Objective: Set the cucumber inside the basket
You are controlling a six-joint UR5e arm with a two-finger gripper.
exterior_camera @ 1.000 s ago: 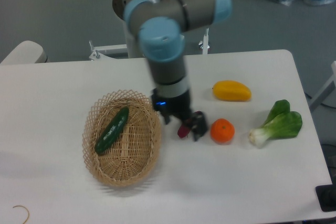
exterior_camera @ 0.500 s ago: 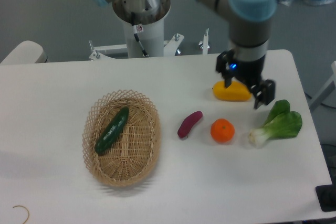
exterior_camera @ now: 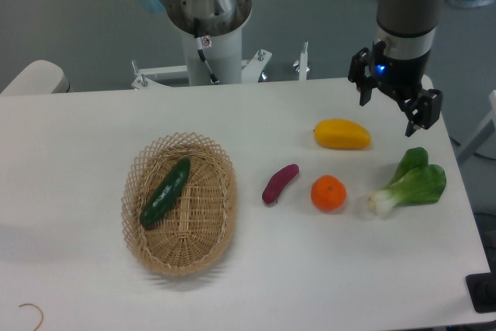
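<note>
Already we saw the cucumber (exterior_camera: 165,192) lying inside the basket (exterior_camera: 225,215), so our empty, spread gripper (exterior_camera: 392,105) needed only to keep clear.

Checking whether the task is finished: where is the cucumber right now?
The cucumber lies diagonally inside the basket, on the table's left part, well left of the purple sweet potato.

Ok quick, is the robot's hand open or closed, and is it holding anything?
Hand: open, holding nothing, up above the table's far right side.
</note>
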